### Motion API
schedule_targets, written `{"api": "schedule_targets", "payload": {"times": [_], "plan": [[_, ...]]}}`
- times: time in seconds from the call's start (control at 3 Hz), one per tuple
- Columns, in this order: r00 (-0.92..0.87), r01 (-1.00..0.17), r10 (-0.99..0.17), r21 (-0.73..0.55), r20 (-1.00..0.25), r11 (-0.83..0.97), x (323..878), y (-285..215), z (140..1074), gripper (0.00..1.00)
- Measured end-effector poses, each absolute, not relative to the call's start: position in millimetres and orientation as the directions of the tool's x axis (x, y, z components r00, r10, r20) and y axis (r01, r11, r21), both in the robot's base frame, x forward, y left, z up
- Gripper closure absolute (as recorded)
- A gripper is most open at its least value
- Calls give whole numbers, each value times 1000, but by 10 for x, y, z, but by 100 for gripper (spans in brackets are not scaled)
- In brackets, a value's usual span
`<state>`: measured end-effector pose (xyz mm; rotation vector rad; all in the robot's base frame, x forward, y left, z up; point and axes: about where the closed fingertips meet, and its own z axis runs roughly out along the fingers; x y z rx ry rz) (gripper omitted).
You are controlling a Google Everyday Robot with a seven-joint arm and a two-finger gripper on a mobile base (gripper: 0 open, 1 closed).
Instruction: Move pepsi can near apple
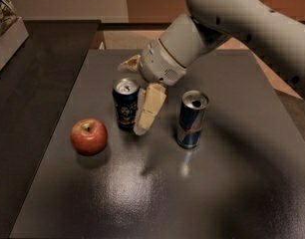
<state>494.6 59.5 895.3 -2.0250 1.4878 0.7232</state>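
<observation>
pepsi can (124, 106): upright on the dark table (142, 198), right of the apple and apart from it
apple (88, 136): front left on the table, stem dimple up
gripper (134, 103): low over the table's middle, set around the pepsi can
claw: wide open, not clasping the pepsi can; 1 pale finger (148, 108) lies against the can's right side, the other is mostly hidden behind it
blue-and-silver can (191, 119): upright, right of that finger, not touching
arm (232, 19): reaches in from the upper right
</observation>
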Motion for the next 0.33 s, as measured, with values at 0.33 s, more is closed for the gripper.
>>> {"api": "schedule_targets", "payload": {"times": [0.33], "plan": [[254,-961,-682,-96,-685,-261,4946,596,8953,0]]}}
